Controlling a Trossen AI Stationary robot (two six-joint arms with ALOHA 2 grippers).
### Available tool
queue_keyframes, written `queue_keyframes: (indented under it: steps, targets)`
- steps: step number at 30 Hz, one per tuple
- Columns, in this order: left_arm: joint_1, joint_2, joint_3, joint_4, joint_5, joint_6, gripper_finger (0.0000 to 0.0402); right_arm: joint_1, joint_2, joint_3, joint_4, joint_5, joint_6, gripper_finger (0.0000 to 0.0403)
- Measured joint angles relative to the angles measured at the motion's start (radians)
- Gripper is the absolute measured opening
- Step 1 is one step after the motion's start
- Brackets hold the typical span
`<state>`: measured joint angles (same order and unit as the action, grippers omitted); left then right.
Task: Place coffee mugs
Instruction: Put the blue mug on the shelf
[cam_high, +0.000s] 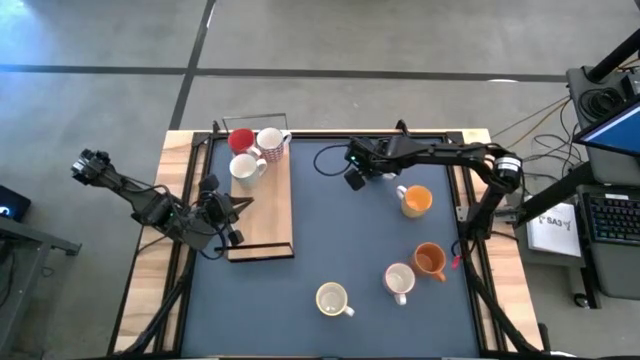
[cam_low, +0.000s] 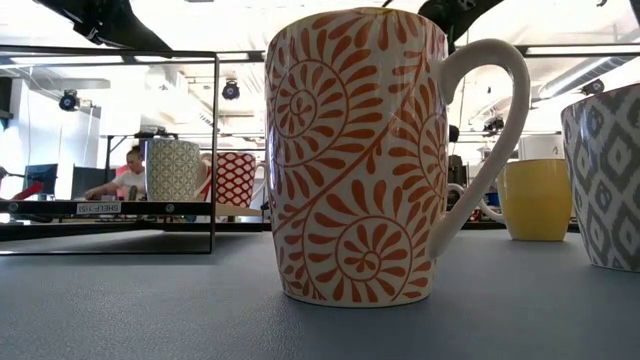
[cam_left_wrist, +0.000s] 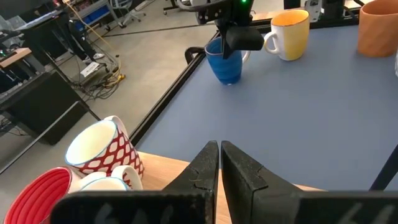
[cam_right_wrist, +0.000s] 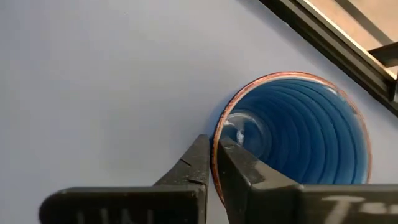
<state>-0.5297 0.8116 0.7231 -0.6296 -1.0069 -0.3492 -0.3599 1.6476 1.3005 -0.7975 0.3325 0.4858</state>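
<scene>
Left pincer hovers at the near end of the wooden tray, fingers pressed together, nothing held. At the tray's far end sit three mugs: red mug, red-patterned white mug, white mug. On to the blue tabletop: right pincer is clamped on the rim of the blue mug, one finger inside, one outside. Right of it, a yellow-lined mug; nearer, an orange mug, a white mug and a cream mug.
</scene>
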Motion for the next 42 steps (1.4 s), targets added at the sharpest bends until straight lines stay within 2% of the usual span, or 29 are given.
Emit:
queue_keyframes:
  steps: [7, 18, 23, 30, 39, 42]
  targets:
    - [0.0, 0.0, 0.0, 0.0, 0.0, 0.0, 0.0001, 0.036, -0.052, 0.0, 0.043, 0.008, -0.021, 0.001]
    - [0.0, 0.0, 0.0, 0.0, -0.008, 0.0, 0.0001, 0.193, -0.081, 0.001, 0.411, -0.001, -0.235, 0.0009]
    - [0.0, 0.0, 0.0, 0.001, -0.008, 0.007, 0.0001, 0.247, -0.071, 0.055, 0.486, -0.003, -0.31, 0.0009]
    - [0.0, 0.0, 0.0, 0.005, -0.008, 0.008, 0.0001, 0.295, -0.009, 0.136, 0.569, -0.106, -0.378, 0.0009]
    - [0.0, 0.0, 0.001, 0.008, -0.008, 0.008, 0.0001, 0.329, 0.13, 0.26, 0.571, -0.107, -0.445, 0.0009]
    - [0.0, 0.0, 0.001, 0.008, -0.008, 0.008, 0.0001, 0.33, 0.179, 0.303, 0.571, -0.136, -0.455, 0.0009]
